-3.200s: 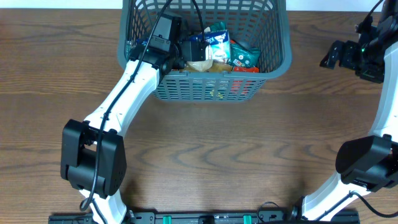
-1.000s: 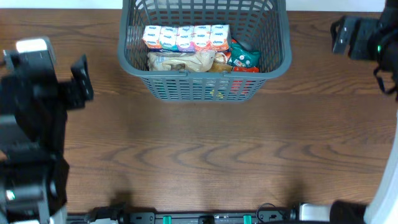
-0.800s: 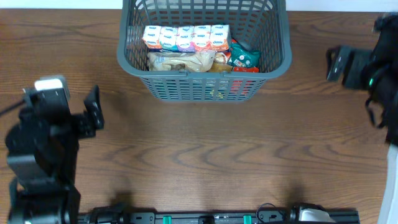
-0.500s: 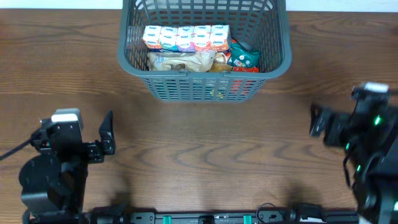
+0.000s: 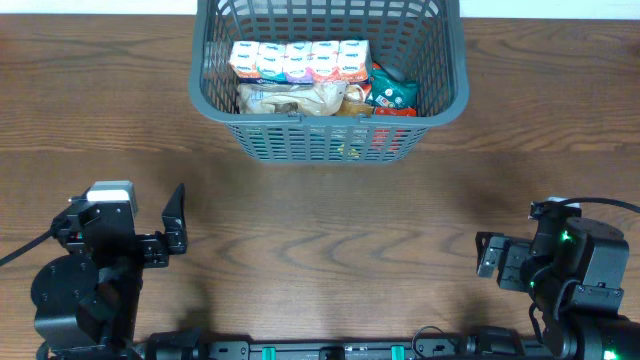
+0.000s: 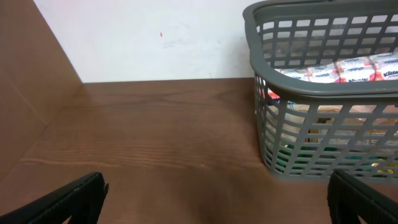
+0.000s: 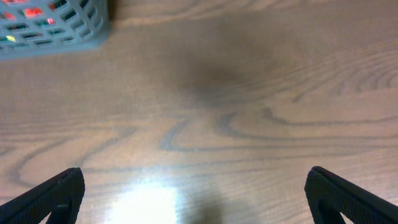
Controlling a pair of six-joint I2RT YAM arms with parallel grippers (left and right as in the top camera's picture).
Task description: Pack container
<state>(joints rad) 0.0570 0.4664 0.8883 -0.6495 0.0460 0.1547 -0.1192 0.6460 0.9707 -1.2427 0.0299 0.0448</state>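
The container (image 5: 330, 142), a dark grey lattice basket, stands at the far middle of the table. It holds a row of tissue packets (image 5: 297, 60), a beige bag (image 5: 295, 98) and a green packet (image 5: 392, 92). My left gripper (image 5: 120, 212) is raised at the near left, well away from the basket, open and empty. In the left wrist view its fingertips (image 6: 81, 193) stand wide apart, and the container (image 6: 323, 93) rises ahead on the right. My right gripper (image 5: 555, 258) is at the near right, open and empty. Its fingertips (image 7: 59, 190) frame bare wood, with the container's corner (image 7: 56, 31) at the upper left.
The wooden table (image 5: 330, 250) stretches between the two arms and the basket. A white wall (image 6: 161, 37) stands behind the table's far edge. A bright reflection (image 7: 149, 202) lies on the wood under the right gripper.
Both arms have pulled back from the basket's sides to the table's near edge. The left jaws have spread wider. The basket has not moved, but the tissue packets in it have shifted.
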